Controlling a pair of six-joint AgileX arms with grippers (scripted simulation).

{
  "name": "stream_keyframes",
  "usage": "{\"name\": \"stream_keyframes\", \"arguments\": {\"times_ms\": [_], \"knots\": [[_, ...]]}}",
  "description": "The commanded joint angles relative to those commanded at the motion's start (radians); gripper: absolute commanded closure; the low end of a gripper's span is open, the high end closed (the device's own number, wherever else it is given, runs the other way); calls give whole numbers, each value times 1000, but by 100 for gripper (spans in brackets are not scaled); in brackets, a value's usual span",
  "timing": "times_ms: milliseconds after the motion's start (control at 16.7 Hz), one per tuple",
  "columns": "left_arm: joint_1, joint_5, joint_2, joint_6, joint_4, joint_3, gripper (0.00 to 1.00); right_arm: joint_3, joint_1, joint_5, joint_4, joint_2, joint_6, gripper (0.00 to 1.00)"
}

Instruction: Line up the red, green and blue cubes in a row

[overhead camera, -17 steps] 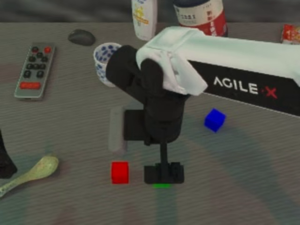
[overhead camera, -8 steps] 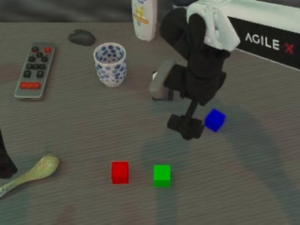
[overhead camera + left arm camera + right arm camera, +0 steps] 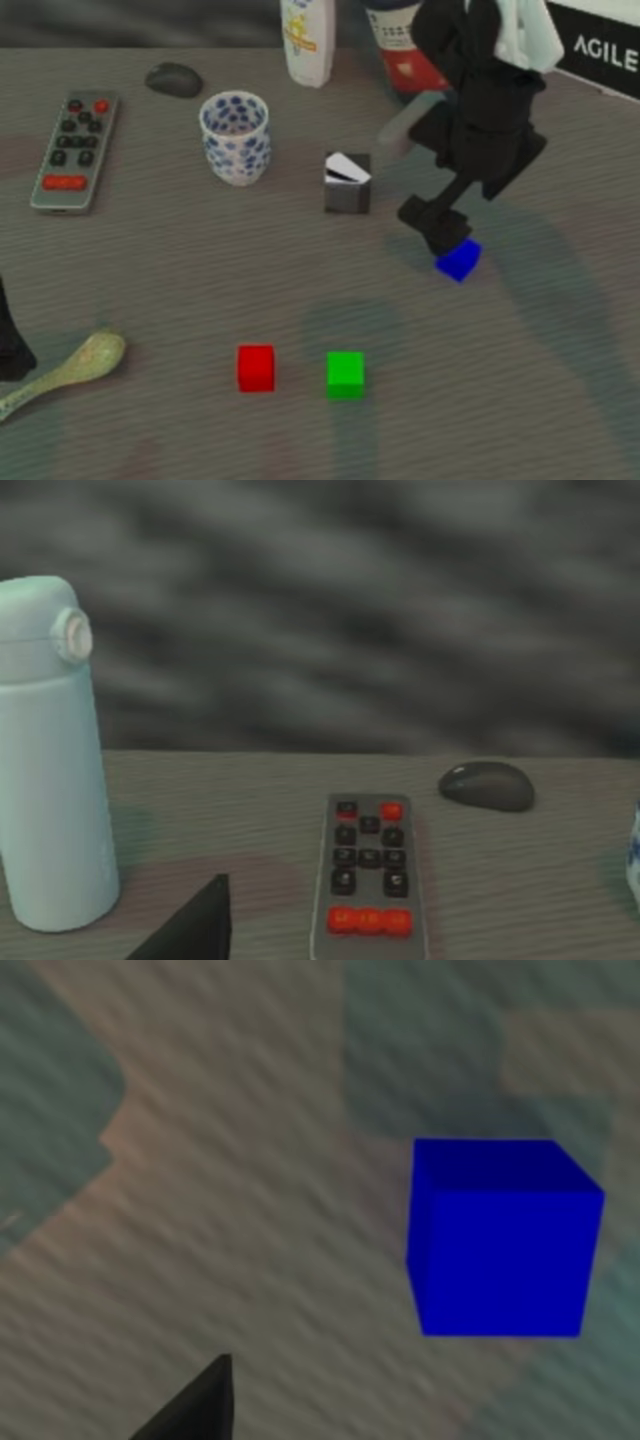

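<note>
Looking down from above: a grey, finely ribbed table (image 3: 150, 300) filled the top view, with a dark mottled backdrop along its far edge.
Row so far: the red cube (image 3: 255, 367) sat near 6 o'clock, with the green cube (image 3: 345, 373) just beside it toward 3 o'clock, apart and not touching.
Blue cube (image 3: 459, 260): it lay well apart from that pair, toward 2 o'clock from the green one, flat on the table.
Right gripper (image 3: 436, 228): it hung just at the blue cube's 11 o'clock edge; I cannot tell whether its fingers were spread or pressed together.
Left arm: only a dark sliver (image 3: 10, 340) showed at 9 o'clock, cut off by the frame.
Clutter: a spotted cup (image 3: 235, 137), remote (image 3: 74, 151), mouse (image 3: 174, 78), spoon (image 3: 70, 370) and a grey, black and white block (image 3: 347, 182).
Partly hidden: a bottle (image 3: 308, 40) and a red-labelled can (image 3: 400, 40) at 12 o'clock, cut by the frame and the arm.
Left wrist view only: a pale green flask (image 3: 45, 750) stood near the remote.
Right wrist view only: the blue cube close up, with one dark fingertip (image 3: 195, 1405).
</note>
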Motion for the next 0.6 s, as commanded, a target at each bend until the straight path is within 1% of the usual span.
{"name": "stream_keyframes", "arguments": {"times_ms": [180, 480, 600], "knots": [[0, 0, 0, 0, 0, 0, 0, -28, -2, 0, 40, 15, 3, 0], [0, 0, 0, 0, 0, 0, 0, -142, -2, 1, 230, 85, 4, 0], [0, 0, 0, 0, 0, 0, 0, -173, -2, 1, 280, 107, 4, 0]]}}
